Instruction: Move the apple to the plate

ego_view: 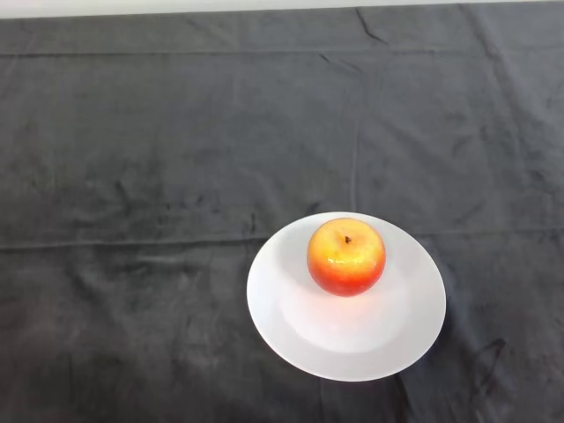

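A red and yellow apple (346, 256) stands upright on a round white plate (291, 326), stem up, a little behind the plate's middle. The plate lies on the dark cloth at the lower centre-right of the head view.
The dark cloth (176, 159) covers the whole table, with a few creases. The table's far edge runs along the top of the view.
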You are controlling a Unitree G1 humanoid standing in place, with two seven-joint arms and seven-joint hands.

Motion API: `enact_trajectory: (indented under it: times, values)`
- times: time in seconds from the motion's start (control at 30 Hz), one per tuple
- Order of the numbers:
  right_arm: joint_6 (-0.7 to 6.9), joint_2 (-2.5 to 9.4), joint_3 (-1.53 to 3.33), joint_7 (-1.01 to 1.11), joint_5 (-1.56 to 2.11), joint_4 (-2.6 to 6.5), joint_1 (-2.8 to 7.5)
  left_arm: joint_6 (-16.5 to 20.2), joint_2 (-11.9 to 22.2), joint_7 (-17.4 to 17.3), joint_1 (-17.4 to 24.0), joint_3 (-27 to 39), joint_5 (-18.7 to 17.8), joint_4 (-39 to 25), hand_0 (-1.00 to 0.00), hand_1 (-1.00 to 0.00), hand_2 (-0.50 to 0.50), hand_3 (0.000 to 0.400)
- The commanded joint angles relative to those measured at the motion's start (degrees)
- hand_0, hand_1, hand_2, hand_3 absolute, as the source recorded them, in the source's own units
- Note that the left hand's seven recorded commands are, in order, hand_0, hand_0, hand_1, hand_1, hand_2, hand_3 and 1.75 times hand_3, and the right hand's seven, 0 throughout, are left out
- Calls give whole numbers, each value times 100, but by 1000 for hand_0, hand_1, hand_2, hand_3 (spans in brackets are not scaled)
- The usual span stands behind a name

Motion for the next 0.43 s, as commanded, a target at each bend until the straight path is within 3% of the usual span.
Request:
enact_trajectory:
  times: [0.03,0.43]
  values:
    - [-40,-120,-38,22,37,85,179,98,301,-104,198,195,-142,62,0,0,0,0]
    - [-39,-118,-37,19,38,79,182,741,269,-421,343,1079,-951,50,0,0,0,0]
